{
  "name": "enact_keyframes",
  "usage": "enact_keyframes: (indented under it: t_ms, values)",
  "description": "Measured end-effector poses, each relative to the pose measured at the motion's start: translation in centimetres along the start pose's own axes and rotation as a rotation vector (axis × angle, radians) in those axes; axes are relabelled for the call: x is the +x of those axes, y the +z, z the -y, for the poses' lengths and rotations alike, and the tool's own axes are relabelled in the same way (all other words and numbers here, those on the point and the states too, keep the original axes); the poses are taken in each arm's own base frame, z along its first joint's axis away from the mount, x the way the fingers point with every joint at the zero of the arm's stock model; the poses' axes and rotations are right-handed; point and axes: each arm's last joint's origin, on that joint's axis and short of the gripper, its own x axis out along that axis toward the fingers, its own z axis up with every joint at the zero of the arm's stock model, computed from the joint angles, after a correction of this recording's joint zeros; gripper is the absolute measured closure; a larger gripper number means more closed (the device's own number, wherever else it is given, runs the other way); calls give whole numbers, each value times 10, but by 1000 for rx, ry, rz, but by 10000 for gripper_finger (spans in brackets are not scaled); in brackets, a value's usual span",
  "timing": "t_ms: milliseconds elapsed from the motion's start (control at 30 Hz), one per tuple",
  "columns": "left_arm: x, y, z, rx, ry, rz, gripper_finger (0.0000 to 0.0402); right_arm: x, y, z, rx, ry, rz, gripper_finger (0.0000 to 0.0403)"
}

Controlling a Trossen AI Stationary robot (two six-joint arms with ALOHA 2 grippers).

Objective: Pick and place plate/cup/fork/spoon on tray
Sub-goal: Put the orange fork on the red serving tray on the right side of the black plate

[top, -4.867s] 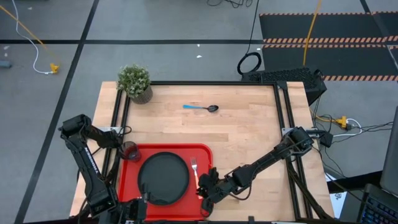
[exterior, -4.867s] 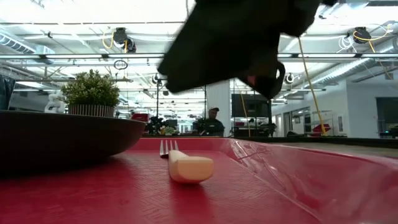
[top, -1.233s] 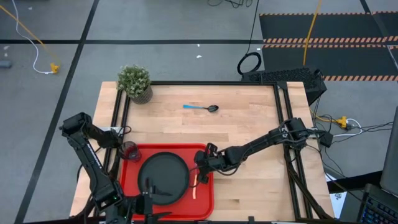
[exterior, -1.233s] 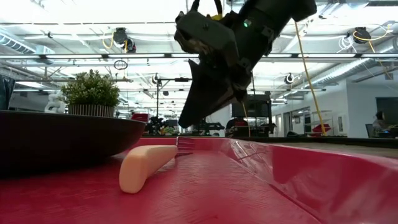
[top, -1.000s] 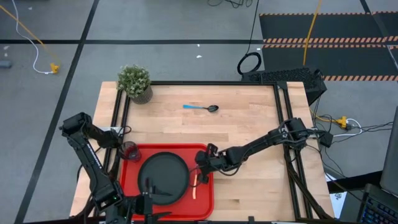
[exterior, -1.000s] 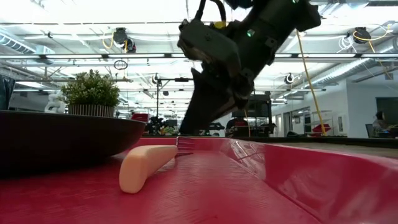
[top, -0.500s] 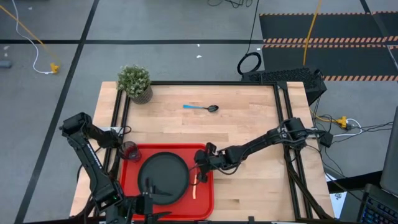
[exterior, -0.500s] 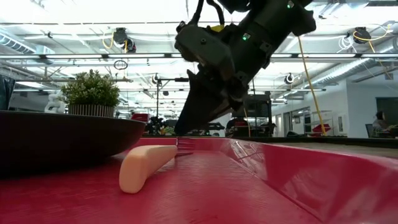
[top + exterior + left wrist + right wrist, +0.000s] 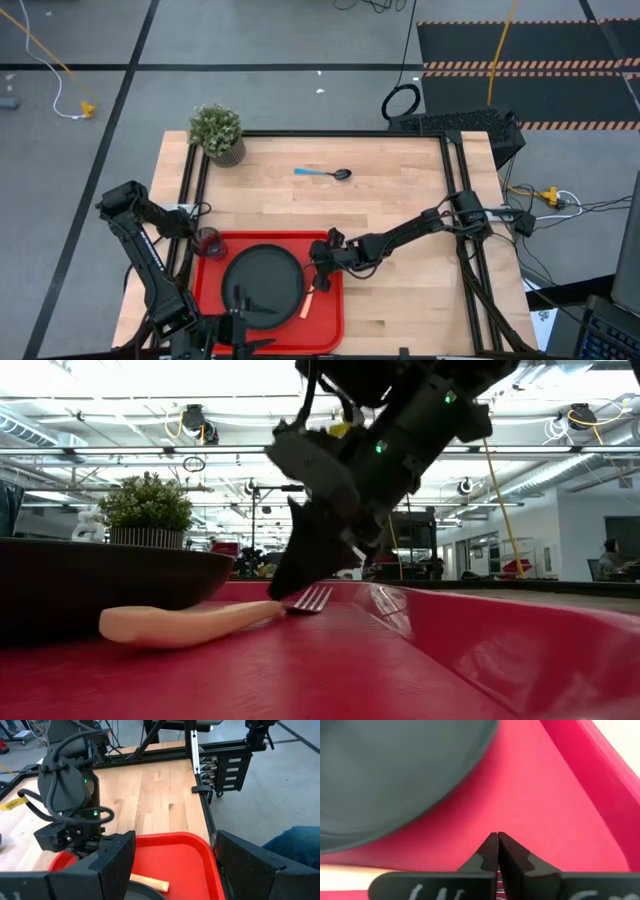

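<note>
The red tray (image 9: 330, 318) lies at the table's near edge. The black plate (image 9: 262, 285) rests in it, and the dark cup (image 9: 210, 242) stands at its far left corner. The orange-handled fork (image 9: 309, 303) lies flat on the tray floor right of the plate, its head (image 9: 312, 598) pointing toward the far side. My right gripper (image 9: 320, 265) is shut, low over the tray at the fork's head end. My left gripper (image 9: 175, 870) is open and empty above the tray's near edge. The blue-handled spoon (image 9: 322, 173) lies on the wood at the far side. My right gripper's shut fingertips (image 9: 287, 586) come down slanting from the table's right and stand against the fork's neck (image 9: 291, 606), where handle meets head. The fork lies flat on the tray. Whether they pinch it or only push it, I cannot tell.
A potted green plant (image 9: 217, 132) stands at the table's far left corner. Bare wood lies between the tray and the spoon and right of the tray. A black frame rail (image 9: 455, 190) runs along the table's right side.
My right gripper has sunk and gone toward the table's far side, staying shut. The fork has turned about on the tray floor: its handle end has swung toward the plate, while its head has stayed by the fingertips.
</note>
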Motion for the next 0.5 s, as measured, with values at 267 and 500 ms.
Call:
enact_keyframes:
  t_ms: [267,500]
  values:
    - [0,-1,0,-1,2,-4,124,-8,8,-1,6,20,37,403]
    - [0,-1,0,3,4,-7,124,-41,11,-17,25,42,28,403]
